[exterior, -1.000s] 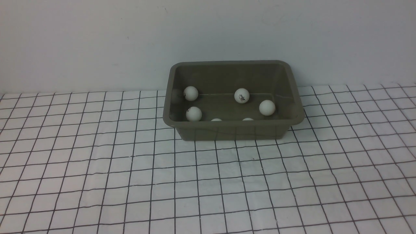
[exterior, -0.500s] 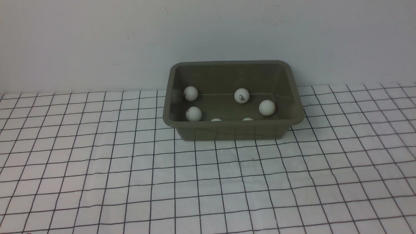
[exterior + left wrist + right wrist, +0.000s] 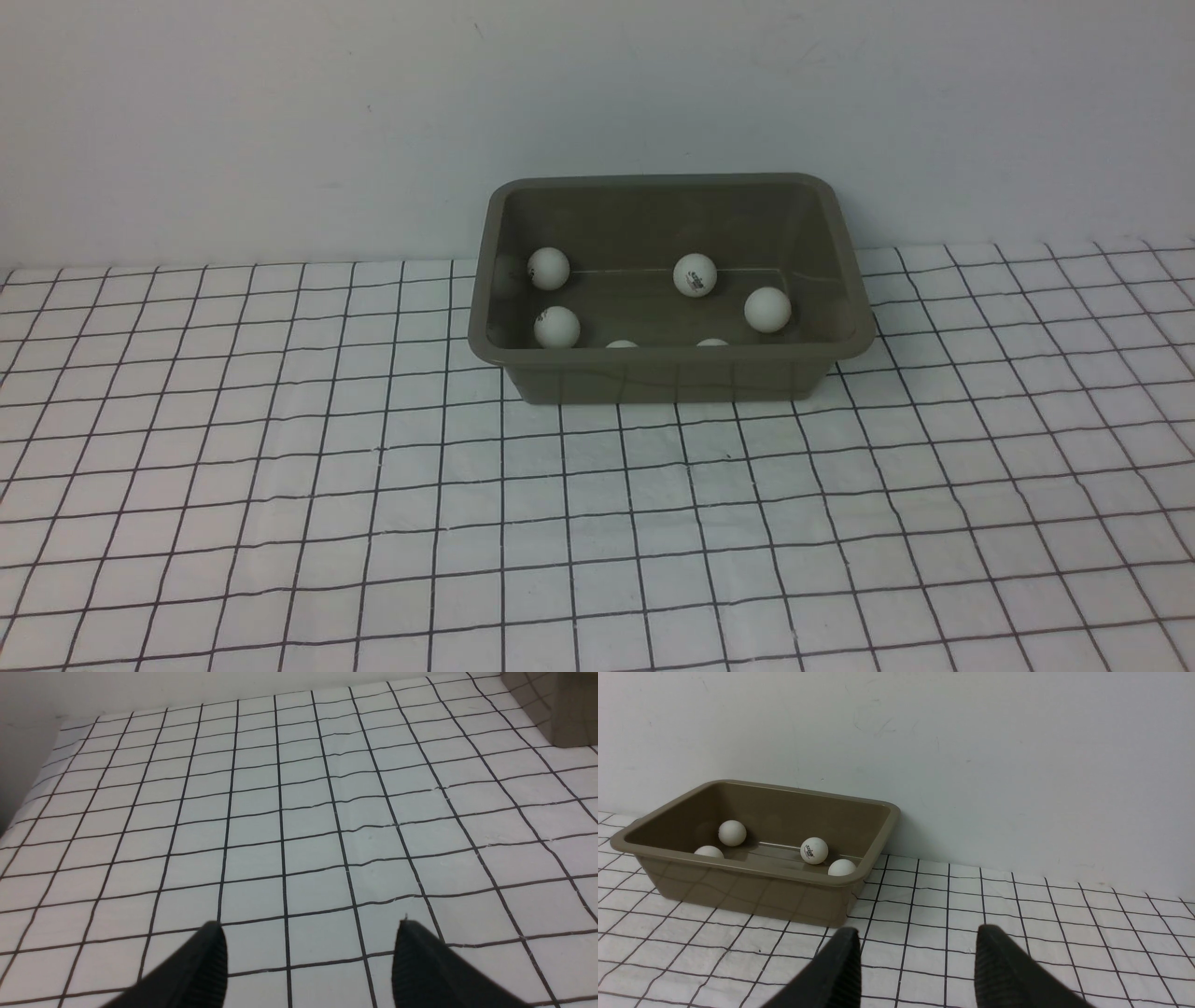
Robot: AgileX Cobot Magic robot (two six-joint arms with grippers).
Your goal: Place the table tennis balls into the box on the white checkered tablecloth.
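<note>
The olive-grey box (image 3: 667,357) stands at the back of the white checkered tablecloth (image 3: 597,523), near the wall. Several table tennis balls lie inside it, among them one (image 3: 548,268) at the back left, one with a logo (image 3: 695,274) and one (image 3: 767,309) to the right. Two more just peek over the front rim. Neither arm shows in the front view. My left gripper (image 3: 309,924) is open over bare cloth, with a corner of the box (image 3: 570,714) far off. My right gripper (image 3: 919,928) is open and empty, a little short of the box (image 3: 752,870).
A plain white wall (image 3: 280,112) rises right behind the box. In the left wrist view the cloth ends at a table edge (image 3: 28,788) on one side. Nothing else lies on the cloth.
</note>
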